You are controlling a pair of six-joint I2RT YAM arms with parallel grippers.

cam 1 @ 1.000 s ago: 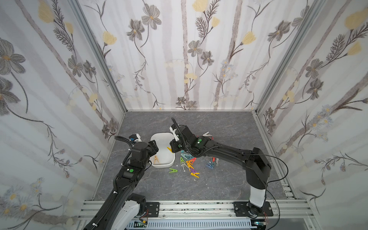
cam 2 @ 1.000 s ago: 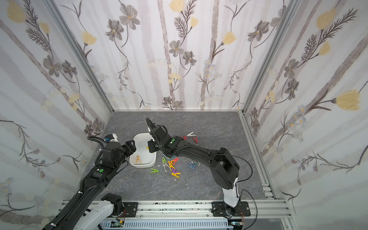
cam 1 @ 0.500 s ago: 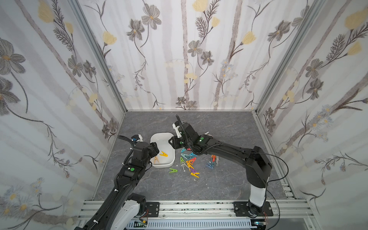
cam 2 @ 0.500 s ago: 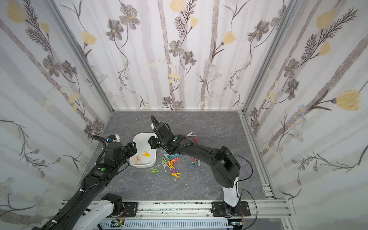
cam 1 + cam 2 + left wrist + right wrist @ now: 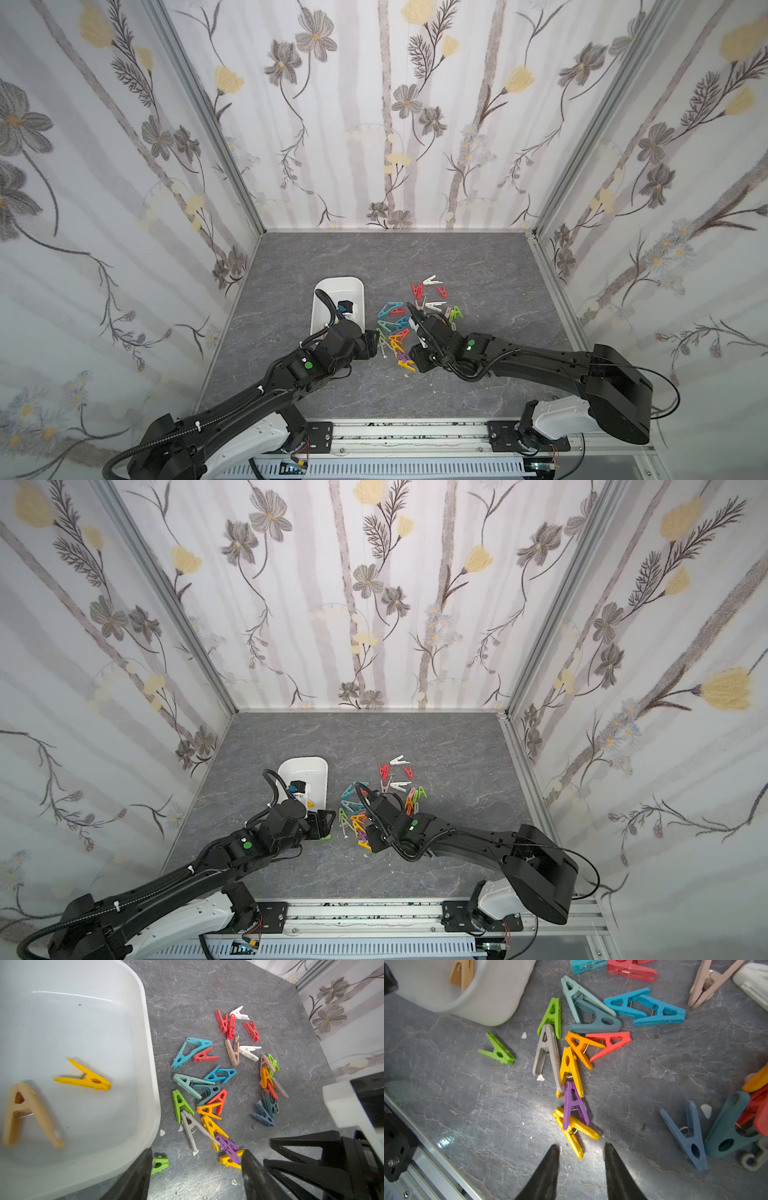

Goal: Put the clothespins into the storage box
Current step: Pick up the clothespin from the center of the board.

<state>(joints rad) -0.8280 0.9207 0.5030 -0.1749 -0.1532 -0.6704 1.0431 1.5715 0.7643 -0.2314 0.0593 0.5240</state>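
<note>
The white storage box [image 5: 338,286] stands left of centre on the grey table, and my left arm covers its near half in both top views. A yellow clothespin [image 5: 87,1080] and a beige one [image 5: 27,1109] lie inside it. Several coloured clothespins [image 5: 395,328] lie scattered to its right. My left gripper [image 5: 197,1153] is open and empty over bare table at the box's near right corner, with a green clothespin [image 5: 160,1164] beside one finger. My right gripper [image 5: 581,1145] is open at the pile's near end. The tip of a yellow clothespin [image 5: 575,1132] under a purple one [image 5: 574,1105] reaches between its fingertips.
Flowered walls close in the table on three sides, and an aluminium rail [image 5: 415,432] runs along the front. Small white flecks [image 5: 540,1078] lie among the clothespins. Both arms reach in from the front edge, their grippers close together near the pile [image 5: 357,816].
My right gripper opened over the box, left a yellow clothespin inside, and drew back to the pile's near end. My left gripper shifted right to the box's near right corner.
</note>
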